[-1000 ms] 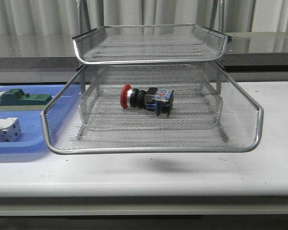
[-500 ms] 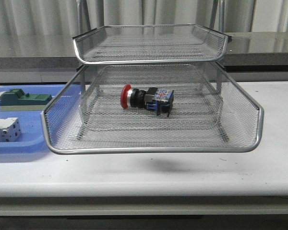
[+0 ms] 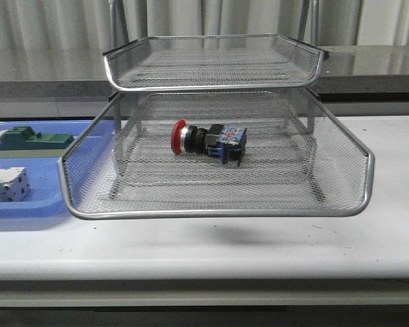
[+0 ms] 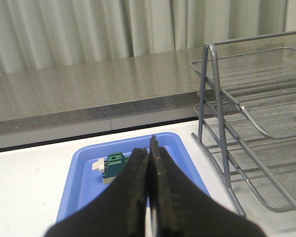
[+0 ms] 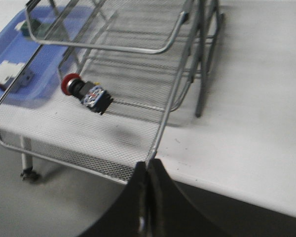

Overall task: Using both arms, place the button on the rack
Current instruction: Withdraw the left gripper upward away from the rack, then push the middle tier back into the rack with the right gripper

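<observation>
The button (image 3: 208,142) is lying on its side in the pulled-out middle tray of the rack (image 3: 218,214), red cap pointing left, block body to the right, roughly midway across the mesh and toward the far part of the drawn-out section. Nothing is holding it. The left gripper (image 4: 149,197) is held back from the blue tray (image 4: 79,177), pointing level toward it, with its jaws closed on nothing, and the right gripper (image 5: 147,197) is well away from the pulled-out tray, jaws likewise pressed together and empty.

By my reading, the placing itself is done and what is left is sliding the middle tray back under the top one. To do that well, the push should be meeting the front rim squarely and running straight along the rails, slowly enough that the button is not rolling on its round cap toward a side wall. Pushing from one corner alone risks skewing the tray in the frame, so sharing the rim between both arms looks safer.

The rack's top tray is showing nothing in it in the front view, and the bottom tier is mostly hidden behind the mesh. The blue tray, on the worktop (image 3: 211,248) left of the rack, is carrying a green part (image 3: 34,142) at its far side and a white block (image 3: 7,185) nearer.
</observation>
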You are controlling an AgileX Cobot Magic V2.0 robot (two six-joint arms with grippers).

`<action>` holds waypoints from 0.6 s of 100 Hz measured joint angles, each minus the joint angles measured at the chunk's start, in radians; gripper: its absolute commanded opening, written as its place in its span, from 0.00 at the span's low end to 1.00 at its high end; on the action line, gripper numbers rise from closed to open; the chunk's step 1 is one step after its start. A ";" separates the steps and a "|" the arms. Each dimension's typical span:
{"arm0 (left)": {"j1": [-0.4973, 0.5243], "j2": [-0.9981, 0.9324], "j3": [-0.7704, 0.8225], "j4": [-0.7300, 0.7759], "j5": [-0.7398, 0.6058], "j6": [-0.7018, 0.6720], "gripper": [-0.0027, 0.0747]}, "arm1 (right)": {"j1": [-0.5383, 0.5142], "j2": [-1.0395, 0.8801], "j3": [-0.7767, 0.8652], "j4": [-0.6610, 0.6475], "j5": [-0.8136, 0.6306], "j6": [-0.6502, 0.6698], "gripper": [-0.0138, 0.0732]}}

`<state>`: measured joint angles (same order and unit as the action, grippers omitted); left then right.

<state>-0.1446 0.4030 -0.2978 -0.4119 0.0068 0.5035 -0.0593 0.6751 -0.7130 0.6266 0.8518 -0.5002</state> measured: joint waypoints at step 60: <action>0.000 0.000 0.000 0.000 -0.007 0.000 0.01 | 0.208 0.453 0.000 0.291 0.024 -0.697 0.08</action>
<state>-0.1446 0.4030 -0.2978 -0.4119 0.0000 0.5035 0.1485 1.1284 -0.7130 0.9177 0.8756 -1.1973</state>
